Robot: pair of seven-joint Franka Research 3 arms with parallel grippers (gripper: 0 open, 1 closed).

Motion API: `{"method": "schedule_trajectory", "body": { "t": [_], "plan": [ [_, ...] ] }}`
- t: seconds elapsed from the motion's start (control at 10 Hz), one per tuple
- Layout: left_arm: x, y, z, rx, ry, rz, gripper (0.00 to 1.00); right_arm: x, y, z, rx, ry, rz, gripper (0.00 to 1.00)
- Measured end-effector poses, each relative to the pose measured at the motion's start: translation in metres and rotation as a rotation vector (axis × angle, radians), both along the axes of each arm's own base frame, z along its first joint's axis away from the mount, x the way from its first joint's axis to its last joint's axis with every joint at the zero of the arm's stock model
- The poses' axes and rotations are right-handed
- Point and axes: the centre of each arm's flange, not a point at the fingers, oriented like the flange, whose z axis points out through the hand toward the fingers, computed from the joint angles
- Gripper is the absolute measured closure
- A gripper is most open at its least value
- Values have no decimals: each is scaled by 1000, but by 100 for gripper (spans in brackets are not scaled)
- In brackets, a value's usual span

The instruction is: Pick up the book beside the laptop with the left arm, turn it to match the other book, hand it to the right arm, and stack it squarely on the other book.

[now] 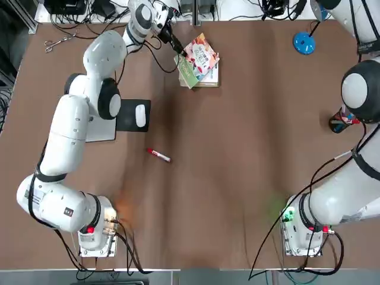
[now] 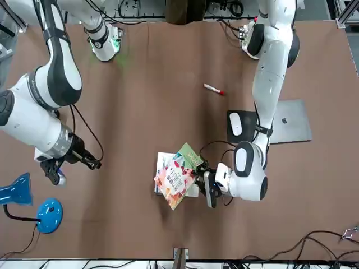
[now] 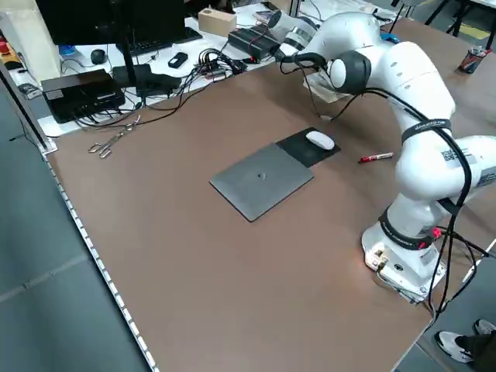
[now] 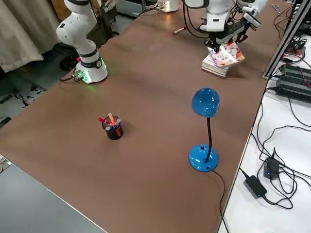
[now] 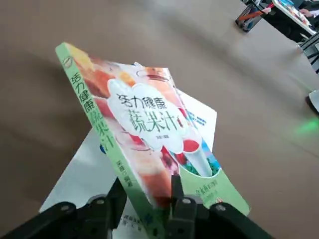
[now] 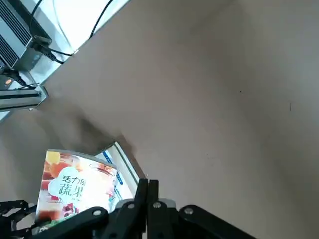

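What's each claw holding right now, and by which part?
Left claw is partly open around the colourful illustrated paperback at a corner by its green spine edge, tilted above the white paperback with blue print. Right claw is shut, holding nothing.

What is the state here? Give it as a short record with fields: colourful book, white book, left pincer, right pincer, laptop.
colourful book: the book rests askew on the other book, corners not lined up
white book: the other book lies flat on the table, mostly covered
left pincer: left pincer is partly open at the book's spine edge
right pincer: right pincer is shut, empty, well off to the side
laptop: the laptop lies closed, beside the mouse pad
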Motion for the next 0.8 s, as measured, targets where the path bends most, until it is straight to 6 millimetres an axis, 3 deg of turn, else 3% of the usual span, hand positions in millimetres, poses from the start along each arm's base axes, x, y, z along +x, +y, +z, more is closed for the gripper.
{"method": "schedule_trajectory", "body": {
  "t": [0.2,0.3,0.5,0.6,0.8],
  "plan": [
    [-2,-5,0,3,-28,-22,47,-2,8,0,0,0,12,97],
    [-4,-10,-1,9,-33,-31,31,-2,10,0,0,0,14,98],
    [-8,-16,-2,14,-29,-46,20,-3,15,0,1,0,21,98],
    [-9,-14,-2,20,-17,-60,5,-4,24,-3,4,6,22,98],
    [-10,-3,15,73,-1,-107,4,-2,51,-13,19,7,-34,98]
  ]
}}
